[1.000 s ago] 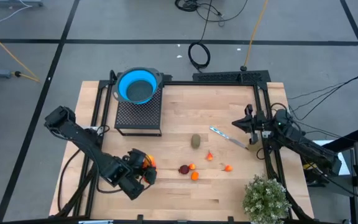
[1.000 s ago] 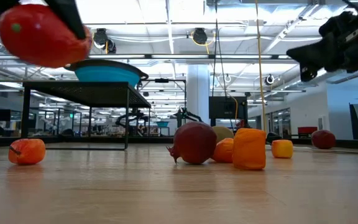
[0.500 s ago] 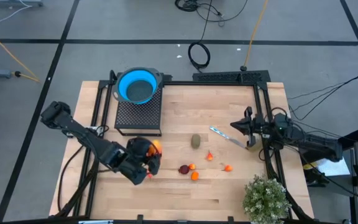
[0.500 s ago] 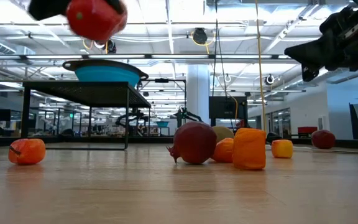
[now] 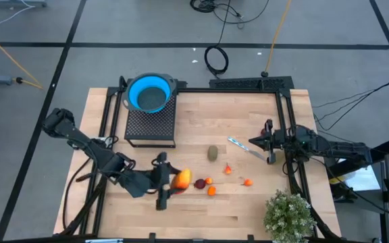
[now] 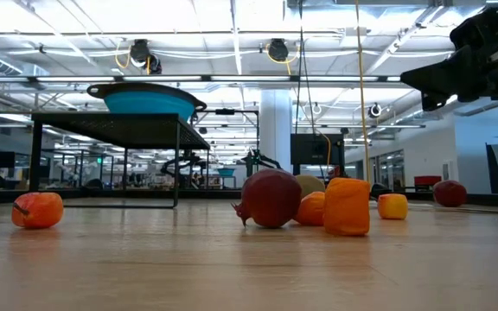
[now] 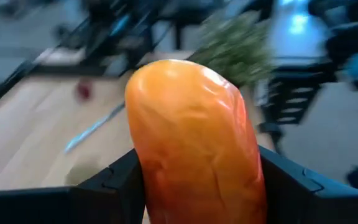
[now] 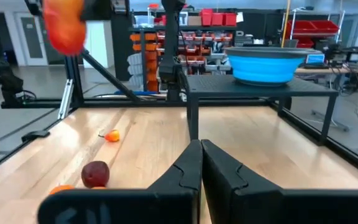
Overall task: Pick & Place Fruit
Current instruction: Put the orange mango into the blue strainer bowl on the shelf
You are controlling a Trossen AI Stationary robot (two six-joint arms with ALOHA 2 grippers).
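Note:
My left gripper hovers over the table's near middle, shut on the long red-orange fruit, which fills the left wrist view and shows high in the right wrist view. On the wood lie the dark red fruit, the brownish-green oval and several tiny orange pieces. My right gripper waits shut by the table's right edge, above the utensil's end. My left gripper pinches the red-orange fruit between its two fingers, one on each long side. The fingers lie about level and point toward the table's right. The fruit sticks out past the fingertips and is lifted clear of the table.
A blue bowl sits on a black perforated stand at the far left. A thin silvery-blue utensil lies right of centre. A bushy potted plant stands at the near right corner. Bare wood lies toward the far edge.
My left gripper, still shut on the red-orange fruit, has swung toward the table's right and turned so its fingers point right; it has risen out of the low view. My right gripper has drifted slightly toward the near edge.

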